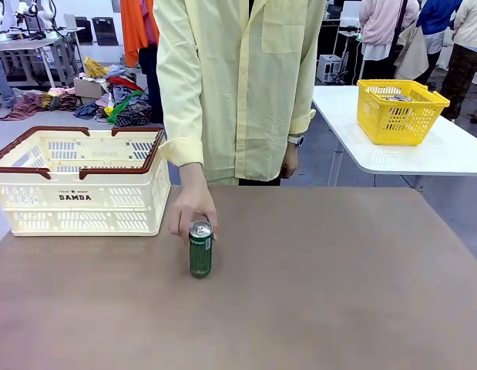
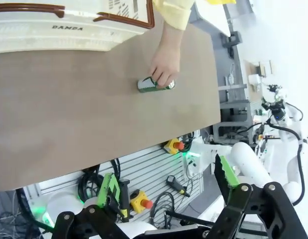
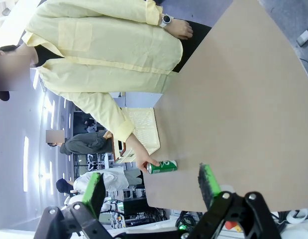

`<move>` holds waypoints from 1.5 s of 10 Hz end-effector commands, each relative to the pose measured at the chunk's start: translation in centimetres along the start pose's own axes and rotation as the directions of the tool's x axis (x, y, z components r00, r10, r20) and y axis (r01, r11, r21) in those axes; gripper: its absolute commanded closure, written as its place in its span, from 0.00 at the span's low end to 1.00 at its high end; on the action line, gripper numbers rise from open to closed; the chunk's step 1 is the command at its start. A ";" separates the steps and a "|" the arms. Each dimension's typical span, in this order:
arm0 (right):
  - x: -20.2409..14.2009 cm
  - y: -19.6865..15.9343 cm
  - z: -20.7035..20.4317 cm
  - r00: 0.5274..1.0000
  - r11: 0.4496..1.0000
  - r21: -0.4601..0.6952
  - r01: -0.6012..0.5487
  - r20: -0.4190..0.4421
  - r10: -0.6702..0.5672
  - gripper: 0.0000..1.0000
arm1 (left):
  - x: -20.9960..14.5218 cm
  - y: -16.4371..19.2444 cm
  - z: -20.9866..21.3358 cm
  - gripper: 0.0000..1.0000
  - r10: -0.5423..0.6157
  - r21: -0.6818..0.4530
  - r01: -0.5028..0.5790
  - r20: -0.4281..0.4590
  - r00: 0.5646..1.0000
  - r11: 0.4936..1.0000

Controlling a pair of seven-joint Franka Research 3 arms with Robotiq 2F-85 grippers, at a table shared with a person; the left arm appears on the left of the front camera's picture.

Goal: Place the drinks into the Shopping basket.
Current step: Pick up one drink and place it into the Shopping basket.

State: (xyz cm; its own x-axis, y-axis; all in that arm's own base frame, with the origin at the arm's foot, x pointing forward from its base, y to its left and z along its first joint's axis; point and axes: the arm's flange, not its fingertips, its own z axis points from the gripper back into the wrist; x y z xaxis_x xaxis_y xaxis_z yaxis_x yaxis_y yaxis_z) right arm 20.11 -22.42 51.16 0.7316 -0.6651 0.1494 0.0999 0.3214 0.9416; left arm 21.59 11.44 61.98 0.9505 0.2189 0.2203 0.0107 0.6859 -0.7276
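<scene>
Person's hand [image 1: 191, 210] rests on the green can [image 1: 200, 249], upright mid-surface, near the Shopping basket [image 1: 38, 202], probably staged for your pick. Left end effector [image 2: 166, 181] and right end effector [image 3: 151, 189] hang wide open, empty, well back.

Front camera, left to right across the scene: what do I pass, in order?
Shopping basket → green can standing upright on the brown table → person's wristwatch → yellow mesh basket on the white table behind.
</scene>
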 end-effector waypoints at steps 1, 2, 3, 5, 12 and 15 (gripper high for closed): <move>0.0 0.2 0.1 1.000 1.000 0.016 -0.014 0.002 0.014 0.00 | 0.2 -2.0 -1.4 0.00 -0.055 0.011 0.055 -0.016 0.998 0.998; 0.0 0.2 0.1 1.000 1.000 0.016 -0.014 0.002 0.014 0.00 | 0.8 -3.1 -2.4 0.00 -0.044 0.062 0.045 -0.030 0.999 0.997; 0.0 0.2 0.1 1.000 1.000 0.016 -0.014 0.002 0.014 0.00 | 1.5 -3.9 -3.6 0.00 -0.020 0.125 0.026 -0.048 0.999 0.992; 0.0 0.2 0.1 1.000 1.000 0.016 -0.014 0.002 0.014 0.00 | 2.6 -4.7 -5.0 0.00 -0.001 0.172 0.014 -0.074 0.997 0.985; 0.0 0.2 0.1 1.000 1.000 0.016 -0.014 0.002 0.014 0.00 | 3.1 -12.8 -14.4 0.00 -0.051 0.198 0.079 -0.145 0.988 0.977; 0.0 0.2 0.1 1.000 1.000 0.016 -0.014 0.002 0.014 0.00 | 3.1 -18.9 -25.7 0.00 -0.072 0.358 0.161 -0.250 0.966 0.920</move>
State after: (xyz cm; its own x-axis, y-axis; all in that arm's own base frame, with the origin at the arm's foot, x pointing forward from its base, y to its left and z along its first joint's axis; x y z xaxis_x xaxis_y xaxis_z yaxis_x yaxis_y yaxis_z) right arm 20.10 -22.42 51.17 0.7316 -0.6651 0.1498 0.0996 0.3216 0.9416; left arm 29.61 -17.39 59.80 0.9920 -0.0248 0.1241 0.0808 0.8790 -0.4699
